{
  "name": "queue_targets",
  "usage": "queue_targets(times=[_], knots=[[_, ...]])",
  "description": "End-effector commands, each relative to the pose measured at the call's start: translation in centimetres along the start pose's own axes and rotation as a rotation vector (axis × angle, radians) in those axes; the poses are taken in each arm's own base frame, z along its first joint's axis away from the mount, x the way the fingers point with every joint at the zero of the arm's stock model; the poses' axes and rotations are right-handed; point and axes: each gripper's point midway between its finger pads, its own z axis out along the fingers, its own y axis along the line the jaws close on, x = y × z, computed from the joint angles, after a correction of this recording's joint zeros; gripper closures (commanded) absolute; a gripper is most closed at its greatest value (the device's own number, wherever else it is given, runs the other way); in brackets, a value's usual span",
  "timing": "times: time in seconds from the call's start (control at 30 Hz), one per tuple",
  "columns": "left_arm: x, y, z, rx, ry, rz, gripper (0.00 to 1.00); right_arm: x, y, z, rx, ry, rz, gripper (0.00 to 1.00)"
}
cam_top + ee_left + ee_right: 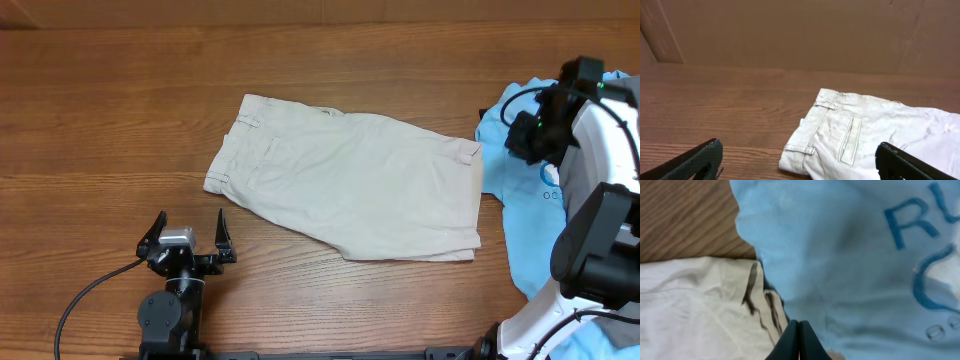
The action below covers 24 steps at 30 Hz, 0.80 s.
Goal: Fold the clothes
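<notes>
Two states — left gripper (pixel 190 218) wide, right gripper (pixel 799 330) closed, above T-shirt (pixel 850 255)

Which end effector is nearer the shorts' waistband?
Left. The left end effector sits open just off the waistband corner; the right end effector is at the opposite end, over the blue T-shirt.

A wooden surface (pixel 100 110) of warm brown filled the scene, its grain running lengthwise. At its far edge rose a plain brown wall (pixel 790 30), matte and board-like, with a seam near its left side and a faint crease on the right. The light was soft and even, with only weak shadows.
</notes>
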Motion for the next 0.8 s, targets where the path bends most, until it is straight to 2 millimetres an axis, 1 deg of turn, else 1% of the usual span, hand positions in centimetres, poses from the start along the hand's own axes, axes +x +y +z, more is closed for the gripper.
queue_targets(times=[0.0,0.1,0.23,0.33,0.43,0.57,0.67,0.73,0.77], knots=[[-0.1,-0.3,0.0,0.014,-0.009,0.019,0.00,0.9,0.4,2.0,-0.041,0.012,-0.034,0.96],[-0.1,-0.3,0.0,0.014,-0.009,0.019,0.00,1.3,0.3,3.5,-0.048,0.002,-0.039,0.96],[-0.1,-0.3,0.0,0.014,-0.009,0.019,0.00,1.9,0.0,5.0,-0.050,-0.007,-0.039,0.96],[-0.1,-0.3,0.0,0.014,-0.009,0.019,0.00,2.3,0.1,5.9,-0.073,-0.016,-0.043,0.96],[-0.1,-0.3,0.0,0.014,-0.009,0.019,0.00,2.3,0.6,6.4,-0.110,-0.027,-0.047,0.96],[-0.1,-0.3,0.0,0.014,-0.009,0.019,0.00,2.3,0.6,6.5,-0.112,-0.033,-0.049,0.96],[-0.1,-0.3,0.0,0.014,-0.009,0.019,0.00,2.1,-0.3,6.6,-0.060,-0.039,-0.045,0.96],[-0.1,-0.3,0.0,0.014,-0.009,0.019,0.00,1.9,-1.6,6.8,0.012,-0.050,-0.033,0.96],[-0.1,-0.3,0.0,0.014,-0.009,0.019,0.00,1.6,-2.7,6.9,0.074,-0.062,-0.029,0.96]])
